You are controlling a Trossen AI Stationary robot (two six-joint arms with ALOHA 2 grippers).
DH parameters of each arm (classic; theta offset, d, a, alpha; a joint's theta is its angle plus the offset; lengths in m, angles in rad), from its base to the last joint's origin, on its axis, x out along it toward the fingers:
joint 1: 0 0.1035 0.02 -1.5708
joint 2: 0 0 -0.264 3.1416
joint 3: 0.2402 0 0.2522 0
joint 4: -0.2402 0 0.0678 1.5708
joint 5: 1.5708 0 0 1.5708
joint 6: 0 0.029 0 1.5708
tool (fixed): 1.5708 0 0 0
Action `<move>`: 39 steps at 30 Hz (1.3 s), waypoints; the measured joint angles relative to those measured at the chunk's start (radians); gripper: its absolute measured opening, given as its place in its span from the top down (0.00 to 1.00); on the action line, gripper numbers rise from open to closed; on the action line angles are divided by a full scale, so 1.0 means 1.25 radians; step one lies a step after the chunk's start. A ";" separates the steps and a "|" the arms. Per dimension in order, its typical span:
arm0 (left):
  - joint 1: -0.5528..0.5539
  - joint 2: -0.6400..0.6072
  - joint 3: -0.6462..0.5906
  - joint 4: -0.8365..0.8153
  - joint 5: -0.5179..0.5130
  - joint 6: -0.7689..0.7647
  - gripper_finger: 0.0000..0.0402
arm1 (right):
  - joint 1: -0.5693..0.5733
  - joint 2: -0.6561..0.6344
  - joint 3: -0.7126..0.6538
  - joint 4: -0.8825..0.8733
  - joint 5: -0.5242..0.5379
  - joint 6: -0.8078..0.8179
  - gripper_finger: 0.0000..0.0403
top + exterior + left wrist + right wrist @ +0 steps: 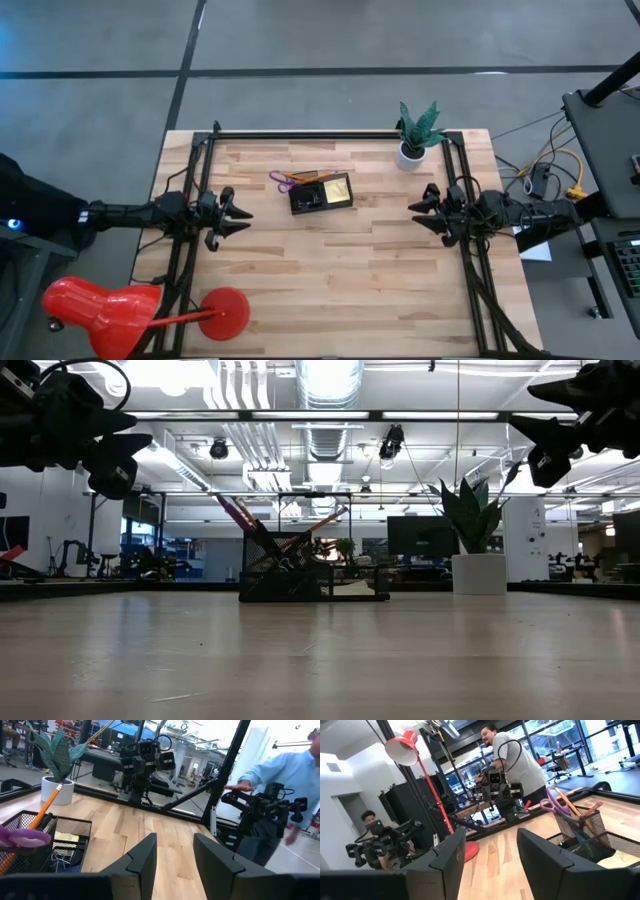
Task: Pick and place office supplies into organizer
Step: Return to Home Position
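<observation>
Wood table [330, 285], organizer [321, 194] between left pincer [247, 220], right pincer [412, 213], both agape.

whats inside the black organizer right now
The organizer holds purple-handled scissors and an orange pencil leaning in its tall cup, yellow sticky notes in its low tray. The cup's bottom is hidden by mesh.

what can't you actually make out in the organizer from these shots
Pens: high view, too small to tell apart inside the organizer.
Scissors blades: left wrist view, hidden behind its mesh wall.
Sticky pad: right wrist view, cut off by the picture edge.
</observation>
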 joint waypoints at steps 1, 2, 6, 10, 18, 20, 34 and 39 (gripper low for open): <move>0.000 0.000 0.000 0.000 0.000 0.000 0.72 | 0.000 0.000 0.000 0.000 0.000 0.000 0.58; 0.000 0.000 0.000 0.000 0.000 0.000 0.72 | 0.000 0.002 0.000 0.000 0.000 0.000 0.58; 0.000 0.000 0.000 0.000 0.000 0.000 0.72 | 0.000 0.008 0.000 -0.001 0.000 0.000 0.58; 0.000 0.000 0.000 0.000 0.000 0.000 0.72 | 0.000 0.008 0.000 0.000 0.000 0.000 0.58; 0.000 0.001 0.000 0.000 0.000 0.000 0.72 | 0.001 0.012 0.000 0.000 0.000 0.000 0.58; 0.000 0.001 0.000 0.000 0.000 0.000 0.72 | 0.001 0.011 0.000 0.000 0.000 0.000 0.58; 0.000 0.001 0.000 0.000 0.000 0.000 0.72 | 0.001 0.012 0.000 0.000 0.000 0.000 0.58; 0.000 0.001 0.000 0.000 0.000 0.000 0.72 | 0.001 0.012 0.000 0.000 0.001 0.000 0.58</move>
